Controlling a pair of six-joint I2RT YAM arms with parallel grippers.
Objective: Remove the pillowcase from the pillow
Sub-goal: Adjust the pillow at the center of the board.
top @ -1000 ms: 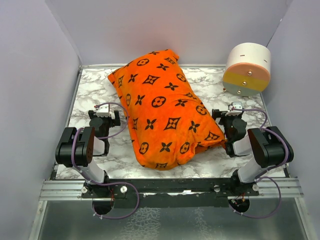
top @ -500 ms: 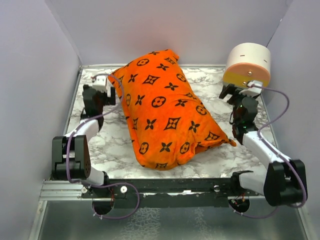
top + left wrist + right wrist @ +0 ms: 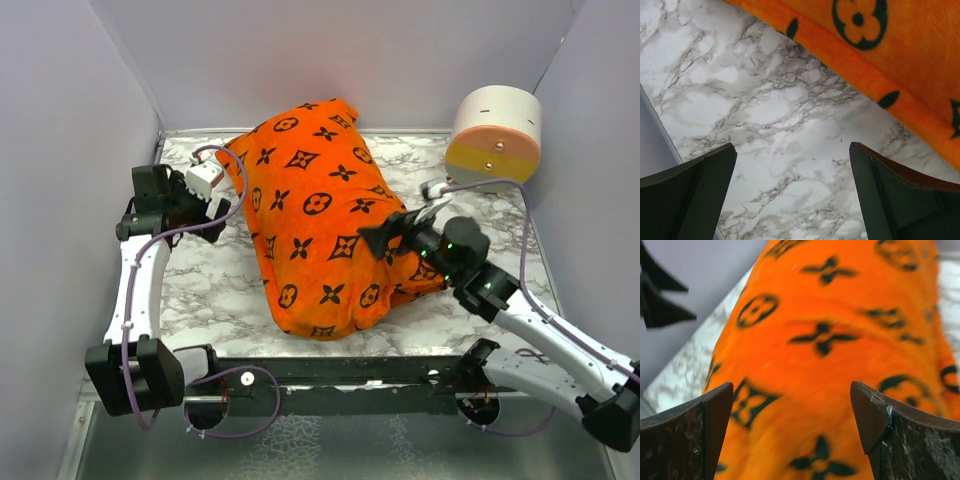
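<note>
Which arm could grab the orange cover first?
Probably the right: the right gripper is open directly over the pillowcase, fabric filling its view. The left gripper, also open, sits over the table beside the edge.

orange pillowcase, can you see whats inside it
The orange pillowcase looks plump and stuffed, but it covers its filling in all three views, so the pillow itself is hidden. Only the marble table shows around it.

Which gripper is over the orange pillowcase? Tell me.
The right gripper: it hangs open above the pillowcase, over its near right part. The left gripper, also open, is over the marble table beside the pillowcase's left edge.
</note>
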